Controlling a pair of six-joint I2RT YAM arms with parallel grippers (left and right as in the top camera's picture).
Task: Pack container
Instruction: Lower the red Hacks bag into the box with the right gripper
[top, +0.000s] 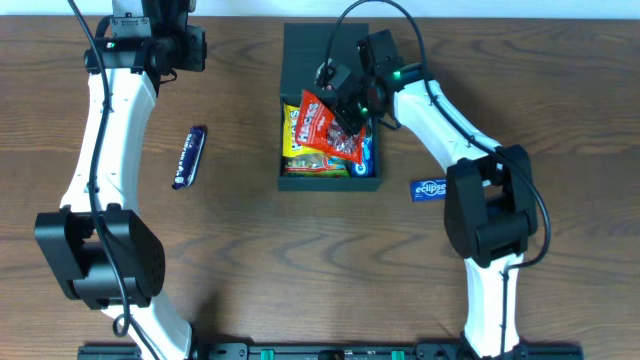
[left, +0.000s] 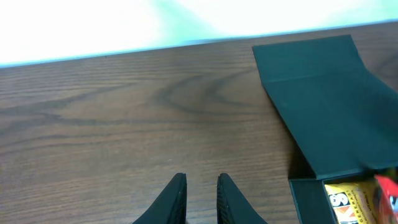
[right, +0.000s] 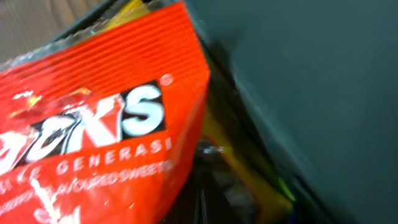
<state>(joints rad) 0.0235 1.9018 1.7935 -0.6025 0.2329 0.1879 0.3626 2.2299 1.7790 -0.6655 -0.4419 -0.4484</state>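
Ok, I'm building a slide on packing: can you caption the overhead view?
Right gripper meets the red packet in the open container; blue bar and Eclipse pack lie outside.

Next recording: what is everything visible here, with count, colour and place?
container: 1, dark teal, table centre, lid flap open
red packet: 1, red, on top of the container's contents
yellow packets: count unclear, yellow, inside container
blue-white packet: 1, inside container, right edge
blue bar: 1, dark blue, table, left arm's side
Eclipse pack: 1, blue, table, right arm's side
table: 1, brown wood
left gripper: black, narrow gap, empty
right gripper: black, at red packet, grip unclear
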